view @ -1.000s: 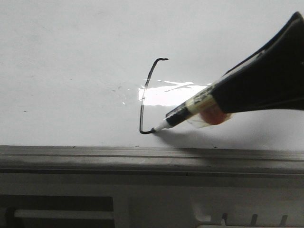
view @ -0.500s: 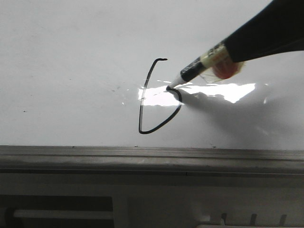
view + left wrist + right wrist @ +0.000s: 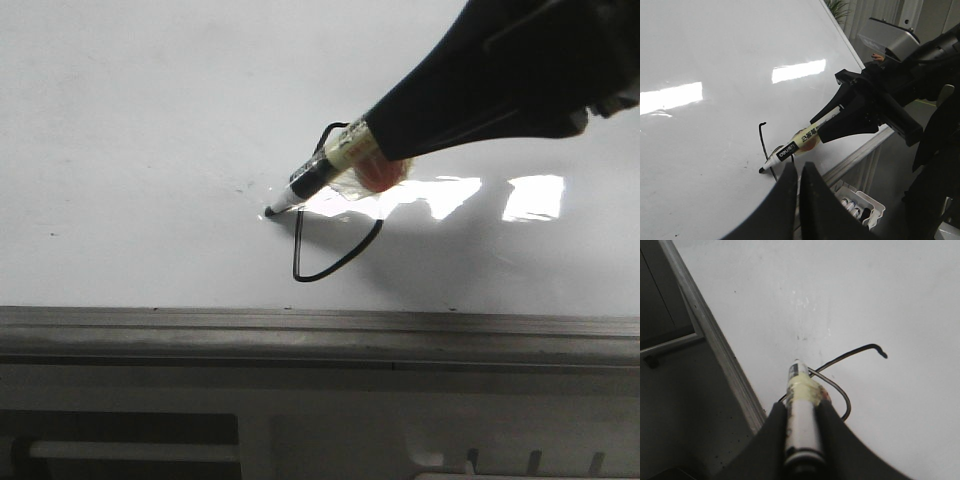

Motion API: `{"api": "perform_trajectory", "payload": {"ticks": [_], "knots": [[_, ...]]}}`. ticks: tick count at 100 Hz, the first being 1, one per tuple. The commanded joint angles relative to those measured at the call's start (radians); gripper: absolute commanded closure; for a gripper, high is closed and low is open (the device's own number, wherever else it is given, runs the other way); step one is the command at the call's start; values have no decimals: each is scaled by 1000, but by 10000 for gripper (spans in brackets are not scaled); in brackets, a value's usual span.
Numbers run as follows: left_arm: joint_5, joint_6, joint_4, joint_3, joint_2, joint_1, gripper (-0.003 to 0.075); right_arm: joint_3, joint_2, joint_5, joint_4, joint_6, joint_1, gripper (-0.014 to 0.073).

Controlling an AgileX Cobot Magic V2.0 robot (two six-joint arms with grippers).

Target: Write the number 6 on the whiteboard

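Observation:
The whiteboard (image 3: 130, 120) fills the front view. On it is the number 6 (image 3: 340, 262): a hooked top, a long down stroke and an angular loop, its upper side hidden behind the pen. My right gripper (image 3: 385, 125) is shut on the white-and-black marker pen (image 3: 320, 172). The pen's tip rests on the board just left of the down stroke, at mid-height. The right wrist view shows the gripper (image 3: 801, 405) shut on the pen (image 3: 802, 425) above the line (image 3: 850, 356). My left gripper (image 3: 797, 165) is shut and empty, hovering off the board near the pen (image 3: 790, 152).
The board's grey metal rim (image 3: 300, 325) runs along its lower edge, with a grey slotted ledge (image 3: 330, 440) below. A white tray (image 3: 860, 207) with spare markers hangs under the rim. Bright glare (image 3: 440, 190) lies right of the figure.
The pen went from the foot of the down stroke up and right, drawing the loop's side. It then crossed left to the down stroke at mid-height, and the right arm followed.

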Motion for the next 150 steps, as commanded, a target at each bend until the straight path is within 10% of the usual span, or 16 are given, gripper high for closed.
{"api": "perform_trajectory", "payload": {"ticks": [1,19,42,71,116,150], "knots": [[-53,-10,-15,-29,8,-8,739,-66,-74,7,-20,-9,14,638],[-36,-10,-39,-35,20,-8,672,-168,-213,181,-20,-9,83,638],[212,51,-9,-173,237,-8,251,-186,-201,329,-20,26,84,638],[530,343,-68,-393,641,-10,281,-188,-73,496,-13,26,135,638],[588,635,-390,-463,900,-10,291,-188,-66,413,-11,26,216,638],[533,637,-390,-463,902,-10,738,-188,-66,413,-11,26,216,638]]}}
